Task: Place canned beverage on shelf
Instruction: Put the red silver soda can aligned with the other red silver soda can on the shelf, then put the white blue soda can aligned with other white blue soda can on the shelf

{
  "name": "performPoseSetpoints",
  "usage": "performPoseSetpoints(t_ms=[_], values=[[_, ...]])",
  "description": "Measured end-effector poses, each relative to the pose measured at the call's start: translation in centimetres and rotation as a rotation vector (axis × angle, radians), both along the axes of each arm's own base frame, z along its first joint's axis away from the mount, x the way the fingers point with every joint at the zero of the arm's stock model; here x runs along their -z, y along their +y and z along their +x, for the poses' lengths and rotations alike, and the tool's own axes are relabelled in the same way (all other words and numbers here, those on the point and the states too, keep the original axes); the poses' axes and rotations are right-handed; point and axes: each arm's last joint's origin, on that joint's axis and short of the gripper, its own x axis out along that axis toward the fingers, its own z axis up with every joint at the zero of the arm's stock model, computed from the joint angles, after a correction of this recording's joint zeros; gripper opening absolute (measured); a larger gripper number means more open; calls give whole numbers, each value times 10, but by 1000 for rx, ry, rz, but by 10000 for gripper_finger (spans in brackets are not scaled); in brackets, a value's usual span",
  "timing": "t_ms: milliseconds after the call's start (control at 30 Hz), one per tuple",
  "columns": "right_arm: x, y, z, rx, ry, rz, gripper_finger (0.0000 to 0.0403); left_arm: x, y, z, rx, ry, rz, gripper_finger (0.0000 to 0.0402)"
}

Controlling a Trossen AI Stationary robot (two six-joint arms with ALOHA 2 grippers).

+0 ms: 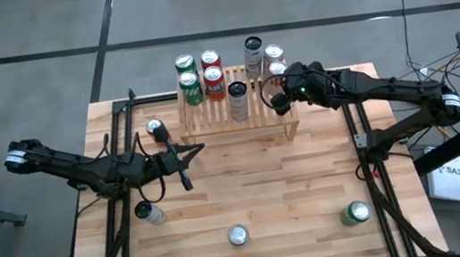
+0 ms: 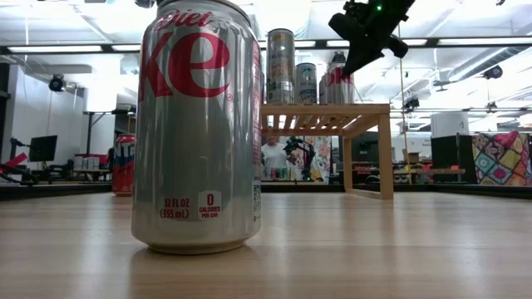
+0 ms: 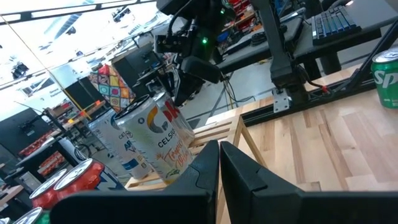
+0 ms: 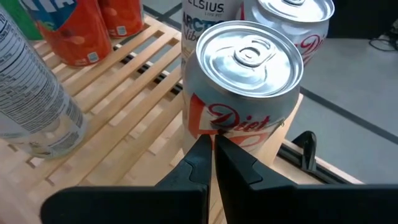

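Looming closest to the low camera, a silver Diet Coke can (image 2: 199,124) is standing upright on the table (image 1: 293,192), waiting near its front edge. Over at the shelf (image 1: 246,115), the right gripper (image 1: 284,94) is hovering with its fingers pressed together, gripping nothing. Just beyond its fingertips another Diet Coke can (image 4: 245,93) is sitting upright on the slats at the shelf's right end — apparently touching neither finger. My judgement: this can looks placed, so the arm should be lifting straight clear without brushing the neighbouring cans, then going for one of the cans waiting on the table. The left gripper (image 1: 187,160) is resting mid-table, its fingers likewise pressed together and empty, with a small can (image 1: 155,128) standing near it — just beside the shelf's left end
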Motion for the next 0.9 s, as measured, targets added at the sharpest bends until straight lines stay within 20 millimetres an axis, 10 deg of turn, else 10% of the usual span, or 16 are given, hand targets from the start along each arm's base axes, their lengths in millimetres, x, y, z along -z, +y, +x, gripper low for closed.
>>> performPoseSetpoints(t_ms=[900], values=[[-2, 42, 11, -362, -68, 186, 11, 2, 3, 0, -61, 43, 51, 0]])
